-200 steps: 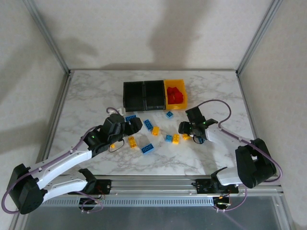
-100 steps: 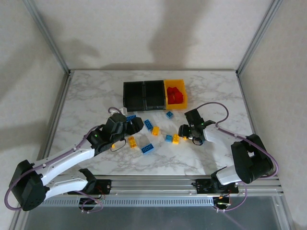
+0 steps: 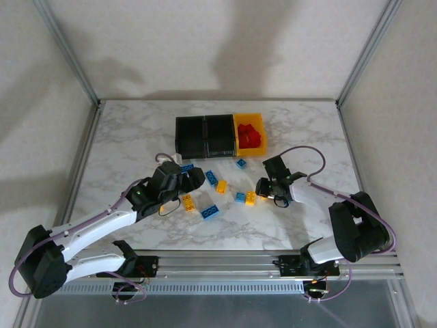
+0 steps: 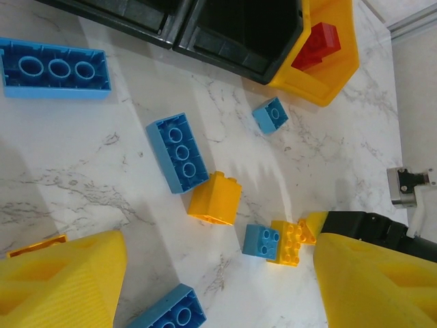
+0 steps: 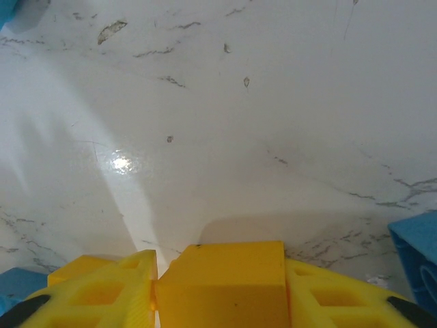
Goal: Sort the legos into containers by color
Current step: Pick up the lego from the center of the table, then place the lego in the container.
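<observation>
Yellow brick [image 5: 218,273] sits on the tabletop [image 5: 205,102], clamped in the right tool [image 3: 265,189], near and right of the bins [image 3: 234,117]. Lift it straight up, clear of the blue brick [image 5: 416,246] beside it, before carrying toward a black bin [image 3: 220,153]. Left tool [image 3: 192,178] hovers, spread apart.

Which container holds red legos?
The yellow-orange container at the row's right end; red legos lie in it. The two black containers stand left of it.

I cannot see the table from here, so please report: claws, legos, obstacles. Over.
Left claw open, empty, over loose legos. Right claw closed on a yellow lego. Blue lego close beside, not touching.
</observation>
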{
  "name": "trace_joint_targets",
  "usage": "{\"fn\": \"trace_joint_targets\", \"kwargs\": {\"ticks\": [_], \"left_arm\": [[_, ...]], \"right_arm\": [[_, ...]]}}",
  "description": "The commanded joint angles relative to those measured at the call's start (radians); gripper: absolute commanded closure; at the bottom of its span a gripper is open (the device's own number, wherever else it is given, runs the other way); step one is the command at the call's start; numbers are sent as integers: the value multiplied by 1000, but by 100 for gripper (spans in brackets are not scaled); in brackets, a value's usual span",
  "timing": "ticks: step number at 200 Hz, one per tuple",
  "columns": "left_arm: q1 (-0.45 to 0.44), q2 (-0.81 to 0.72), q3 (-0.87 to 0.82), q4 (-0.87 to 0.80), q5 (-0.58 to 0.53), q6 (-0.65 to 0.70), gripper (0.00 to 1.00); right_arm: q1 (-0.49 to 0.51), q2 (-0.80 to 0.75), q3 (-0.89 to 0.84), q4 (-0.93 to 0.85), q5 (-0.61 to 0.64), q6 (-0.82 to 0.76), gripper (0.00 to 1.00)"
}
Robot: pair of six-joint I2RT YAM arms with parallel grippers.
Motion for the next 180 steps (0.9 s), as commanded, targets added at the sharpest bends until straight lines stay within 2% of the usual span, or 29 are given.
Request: {"fn": "trace_joint_targets", "kwargs": {"ticks": [1,48,74,117,180], "left_arm": [[-7,-21,-16,14,-13,-20,27],[-6,-43,-36,-31,-88,-63,23],[-2,-47,-41,-54,-93,-73,24],[10,-93,-48,-115,-139,-108,23],[39,-169,-98,-194,-165,-176,22]], "right_arm": [[-5,-18,-1,-39,4,-11,67],[10,-82,90,-81,10,-15,69],[46,-66,172,-74,9,-9,69],[105,86,382,-59,-5,-29,69],[119,352,693,-35,-40,-59,68]]}}
